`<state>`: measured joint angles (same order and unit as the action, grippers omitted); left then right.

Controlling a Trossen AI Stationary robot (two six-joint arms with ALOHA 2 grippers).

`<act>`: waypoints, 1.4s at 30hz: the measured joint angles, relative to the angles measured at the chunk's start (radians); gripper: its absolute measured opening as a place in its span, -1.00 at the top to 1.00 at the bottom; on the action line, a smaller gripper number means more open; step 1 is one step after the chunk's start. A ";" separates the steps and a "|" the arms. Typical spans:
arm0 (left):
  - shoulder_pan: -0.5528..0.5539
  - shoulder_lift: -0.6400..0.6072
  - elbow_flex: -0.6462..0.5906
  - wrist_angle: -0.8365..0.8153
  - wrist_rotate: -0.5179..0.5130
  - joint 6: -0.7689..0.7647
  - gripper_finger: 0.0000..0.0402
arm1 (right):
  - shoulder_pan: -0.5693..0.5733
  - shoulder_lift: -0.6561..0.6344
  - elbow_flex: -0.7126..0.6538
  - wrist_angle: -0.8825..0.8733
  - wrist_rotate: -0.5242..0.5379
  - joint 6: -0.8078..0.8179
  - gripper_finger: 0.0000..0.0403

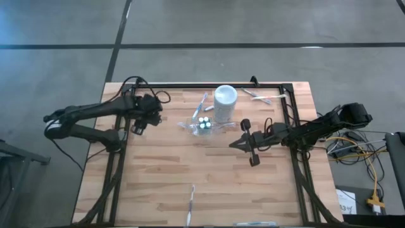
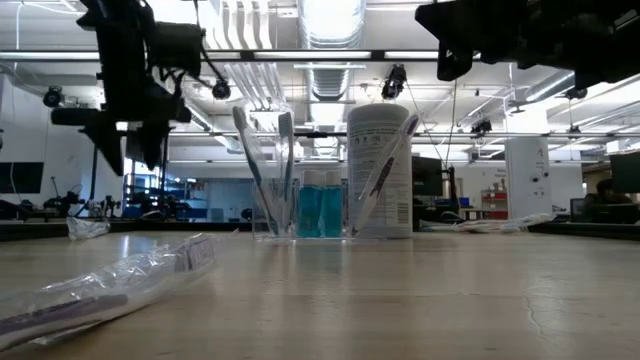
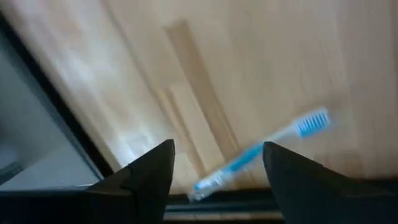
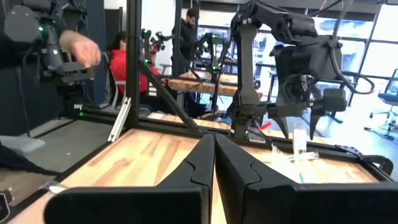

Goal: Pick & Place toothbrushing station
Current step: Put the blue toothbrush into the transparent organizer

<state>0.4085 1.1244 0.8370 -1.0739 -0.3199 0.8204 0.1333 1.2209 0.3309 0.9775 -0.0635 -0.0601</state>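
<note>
Left tool apart above a loose toothbrush; right tool pressed together, empty.

Left tool hangs over the counter's left rear part; between its spread fingers lies a blue-white toothbrush flat on the wood. Right tool sits at mid-counter, near the station. Clear holder with teal tubes and upright brushes stands just beside the white cup, centre rear. A wrapped toothbrush lies near the front edge.

Your left gripper hangs with fingers spread; your right gripper is pressed closed mid-table.
</note>
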 joint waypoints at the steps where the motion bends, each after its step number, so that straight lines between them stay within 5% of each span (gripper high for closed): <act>1: 0.012 0.006 -0.006 -0.015 -0.001 0.023 -0.21 | 0.000 0.000 0.000 -0.008 0.000 0.000 0.96; 12: 0.037 0.120 -0.146 -0.109 -0.067 0.278 -0.11 | 0.000 0.000 0.000 -0.056 0.001 -0.048 0.96; 25: 0.056 0.203 -0.308 0.271 -0.123 0.441 -0.11 | -0.001 0.000 0.001 -0.055 0.003 -0.060 0.96; 31: 0.074 0.222 -0.333 0.305 -0.102 0.479 -0.08 | -0.001 0.000 0.001 -0.055 0.003 -0.055 0.96; 35: 0.074 0.223 -0.333 0.297 -0.089 0.461 0.09 | -0.001 0.000 0.001 -0.058 0.003 -0.050 0.96; 42: 0.075 0.223 -0.331 0.301 -0.076 0.451 0.68 | -0.001 0.000 0.001 -0.058 0.003 -0.044 0.96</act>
<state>0.4831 1.3479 0.5056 -0.7734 -0.3957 1.2713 0.1326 1.2209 0.3321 0.9199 -0.0601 -0.1040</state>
